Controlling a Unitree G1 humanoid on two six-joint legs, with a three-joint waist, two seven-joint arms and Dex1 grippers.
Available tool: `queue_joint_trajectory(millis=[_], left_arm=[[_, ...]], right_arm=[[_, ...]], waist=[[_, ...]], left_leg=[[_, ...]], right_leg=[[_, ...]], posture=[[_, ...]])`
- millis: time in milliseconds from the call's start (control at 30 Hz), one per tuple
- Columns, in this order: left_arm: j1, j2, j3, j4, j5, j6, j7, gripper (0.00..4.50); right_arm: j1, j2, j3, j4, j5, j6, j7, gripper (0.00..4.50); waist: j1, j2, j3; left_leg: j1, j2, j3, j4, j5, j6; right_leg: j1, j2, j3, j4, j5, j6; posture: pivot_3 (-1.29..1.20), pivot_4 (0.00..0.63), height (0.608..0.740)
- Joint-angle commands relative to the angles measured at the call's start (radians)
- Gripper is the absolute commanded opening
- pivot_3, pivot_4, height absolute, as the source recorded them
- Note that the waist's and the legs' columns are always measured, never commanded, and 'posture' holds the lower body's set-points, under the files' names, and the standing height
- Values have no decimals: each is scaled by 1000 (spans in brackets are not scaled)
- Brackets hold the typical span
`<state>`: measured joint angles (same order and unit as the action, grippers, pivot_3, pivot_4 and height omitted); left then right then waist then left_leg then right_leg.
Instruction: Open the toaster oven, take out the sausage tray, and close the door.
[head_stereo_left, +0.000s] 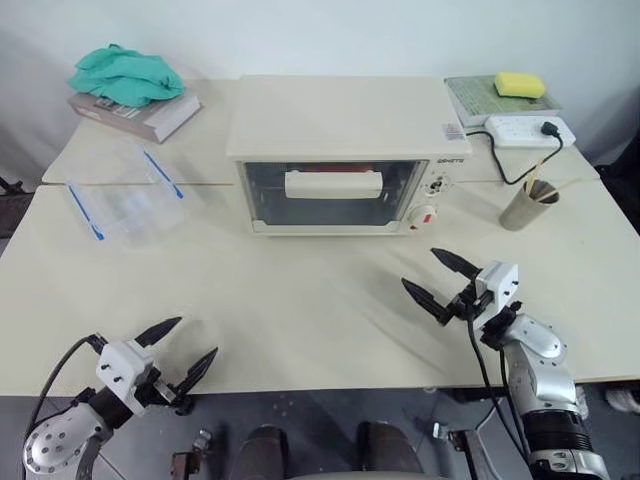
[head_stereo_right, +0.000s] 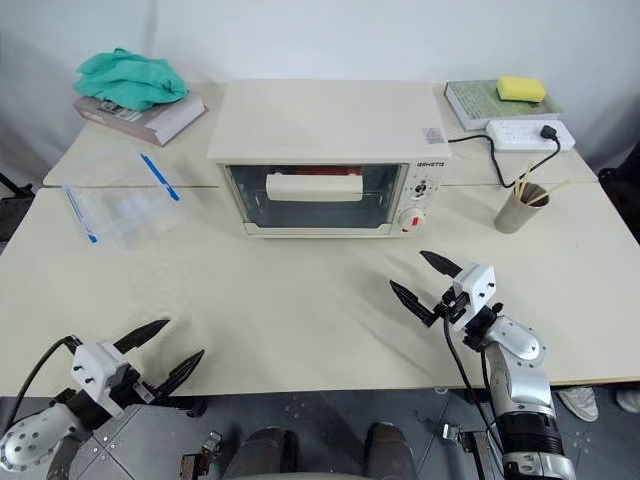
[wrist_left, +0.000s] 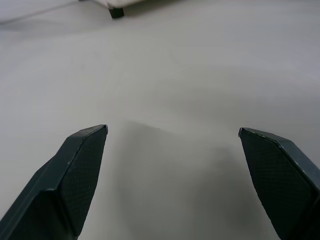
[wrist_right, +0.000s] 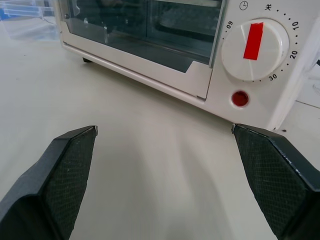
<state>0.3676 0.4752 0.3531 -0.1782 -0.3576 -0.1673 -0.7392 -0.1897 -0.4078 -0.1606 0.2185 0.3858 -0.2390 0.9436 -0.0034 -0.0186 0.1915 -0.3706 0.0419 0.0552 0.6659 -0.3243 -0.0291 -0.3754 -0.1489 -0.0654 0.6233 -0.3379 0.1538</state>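
Left eye view: toaster oven (head_stereo_left: 345, 150) sits at the centre back of the cream worktop (head_stereo_left: 300, 310), its door (head_stereo_left: 333, 196) shut, the wide cream bar handle (head_stereo_left: 333, 183) across the glass. Something reddish shows behind the handle through the glass; sausage tray itself cannot be made out. Knobs and a red-marked dial (head_stereo_left: 424, 216) on the oven's right end.

Left end effector (head_stereo_left: 180, 352) hovers near the front left edge of the worktop, fingers spread wide, nothing between them. Right end effector (head_stereo_left: 440, 280) hovers over the worktop in front of the oven's right end, well apart from it, fingers also spread wide and empty. Right wrist view confirms: both fingers (wrist_right: 65, 175) apart, with the dial and the door's lower right corner beyond.

Clear plastic container (head_stereo_left: 125, 200) with blue clips left of the oven. Green cloth (head_stereo_left: 125, 75) on a book (head_stereo_left: 140, 112) at back left. Yellow sponge (head_stereo_left: 519, 84), power strip (head_stereo_left: 528, 130), cup of sticks (head_stereo_left: 528, 205) at right.
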Motion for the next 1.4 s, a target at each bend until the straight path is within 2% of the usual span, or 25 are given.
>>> queue_joint_trajectory(millis=[33,167,333,433,567,767,933,1167,1233,1400], left_arm=[[-19,14,22,-1,-44,8,-11,4466],[-120,30,45,-9,-148,69,-21,4466],[-274,96,75,51,-266,169,-88,4466],[-306,198,73,-50,-441,386,-154,4466],[-320,263,76,-105,-508,498,-179,4466],[-361,246,56,-84,-476,520,-175,4466],[-349,213,55,-106,-442,505,-156,4466],[-313,183,72,-136,-428,497,-129,4466],[-314,173,86,-137,-432,495,-110,4466],[-361,168,92,-116,-464,521,-102,4466]], right_arm=[[12,-18,-14,-60,25,3,4,4500],[74,-71,7,-242,157,201,63,4500],[84,-103,29,-485,261,412,-16,4500],[28,-111,38,-556,333,543,-66,4500],[-103,-108,47,-543,363,665,-133,4500],[-269,-73,96,-422,269,649,-151,4500],[-313,-45,122,-403,261,645,-114,4500],[-322,-21,145,-417,254,606,-39,4500],[-278,-54,172,-465,241,560,59,4500],[-193,-125,217,-490,146,423,188,4500]], waist=[[-2,0,0],[4,1,0],[1,1,0],[-5,0,0],[-6,1,1],[-1,1,1],[0,1,1],[-2,1,1],[-2,1,1],[-3,1,1]], left_leg=[[0,0,0,0,0,0],[0,1,0,0,0,0],[0,2,-1,1,0,-1],[0,3,1,0,-1,-1],[0,4,1,0,-1,-2],[-1,4,1,0,-2,-2],[-1,4,1,-1,-2,-2],[-1,4,1,-1,-2,-2],[-1,4,1,-1,-2,-2],[-1,5,2,-2,-4,-3]], right_leg=[[0,0,0,0,0,0],[0,0,0,1,0,0],[0,1,-2,2,1,-1],[-1,1,-2,1,1,-1],[-2,2,-3,1,1,-2],[-2,3,-4,0,1,-2],[-3,3,-4,0,1,-2],[-3,3,-5,0,1,-2],[-3,3,-5,0,1,-2],[-3,3,-6,-1,1,-2]], posture=[[0,150,740],[0,150,740],[0,150,740],[0,150,740],[0,150,740],[0,150,740],[0,150,740],[0,150,740],[0,150,740],[0,150,740]])
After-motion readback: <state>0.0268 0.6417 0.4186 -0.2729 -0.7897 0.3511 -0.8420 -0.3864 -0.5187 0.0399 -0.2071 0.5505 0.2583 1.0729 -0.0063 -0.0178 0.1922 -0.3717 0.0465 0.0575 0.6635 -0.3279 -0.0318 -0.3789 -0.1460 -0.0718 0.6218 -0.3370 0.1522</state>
